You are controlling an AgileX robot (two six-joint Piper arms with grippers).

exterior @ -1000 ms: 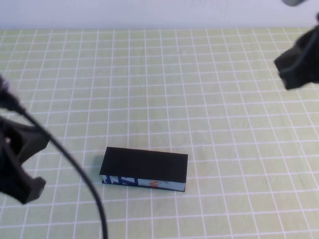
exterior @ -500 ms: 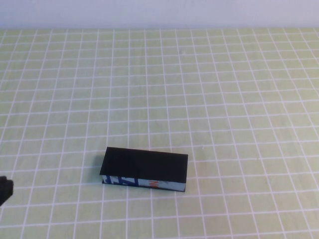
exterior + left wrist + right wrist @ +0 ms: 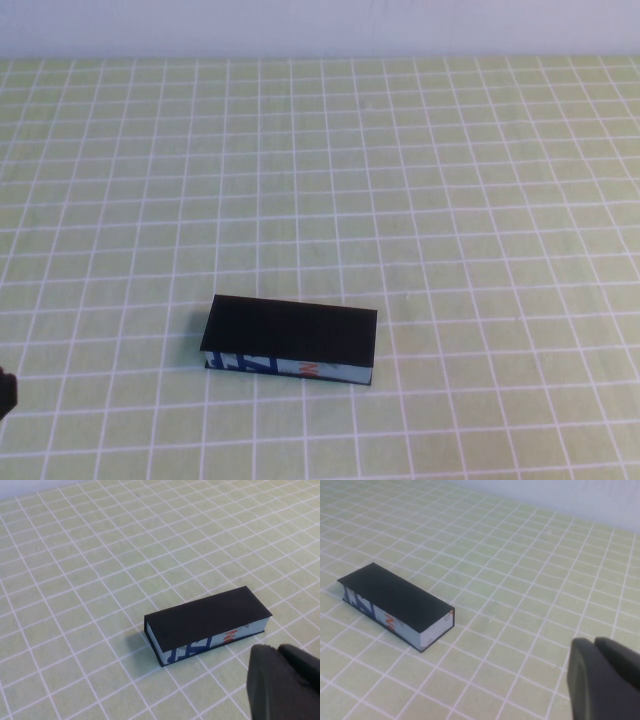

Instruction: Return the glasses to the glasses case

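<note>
Both arms pulled back from closed glasses case [image 3: 289,341]
Left gripper [image 3: 5,392] is now a sliver at the frame's lower-left edge; right gripper [image 3: 602,680] has left the high view; jaw states cannot be told

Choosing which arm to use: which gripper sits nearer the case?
The left gripper, beside the glasses case's printed front; the right gripper sits farther away.

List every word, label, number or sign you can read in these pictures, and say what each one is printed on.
Nothing can be read for certain.
Glasses case, front edge: blue and orange print on white, too blurred to read in any view.
Left gripper and right gripper, both pulled back from the closed case: no markings visible.
The glasses are not in sight.
</note>
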